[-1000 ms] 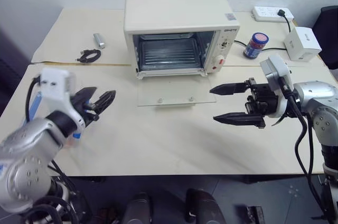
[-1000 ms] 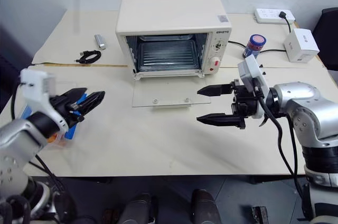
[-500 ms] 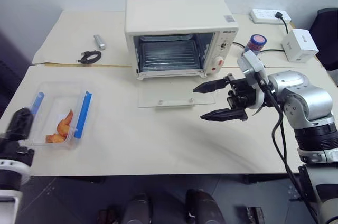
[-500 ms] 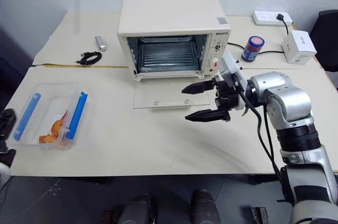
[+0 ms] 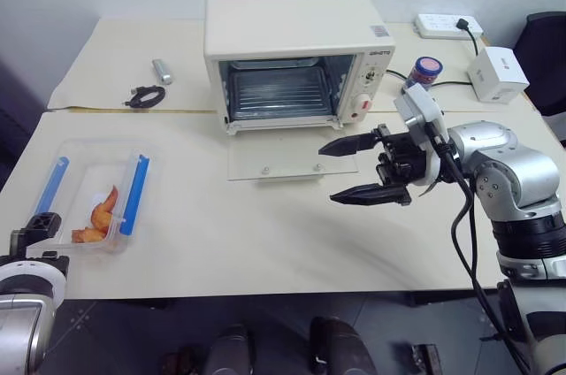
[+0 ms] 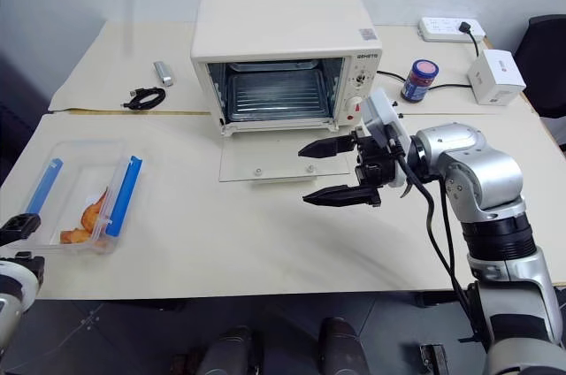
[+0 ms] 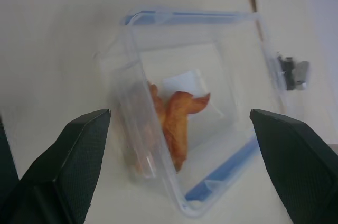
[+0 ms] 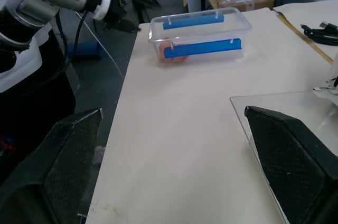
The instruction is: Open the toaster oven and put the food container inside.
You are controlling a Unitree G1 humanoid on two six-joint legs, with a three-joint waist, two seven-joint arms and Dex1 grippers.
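Observation:
The cream toaster oven stands at the back of the table, its glass door folded down flat and its rack bare. The food container, a clear box with two blue clips and orange pieces, rests near the table's left front edge. My left gripper is open at that edge, aimed at the container's near end and not touching it. My right gripper hovers open and empty to the right of the door, pointing left. The container also appears far off in the right wrist view.
Behind and right of the oven are a blue-lidded jar, a small white box and a power strip. A black cable and a small silver object lie at the back left.
My left arm has pulled back and down to the table's near left edge, uncovering the container, and its fingers have spread. The right gripper has drifted slightly left.

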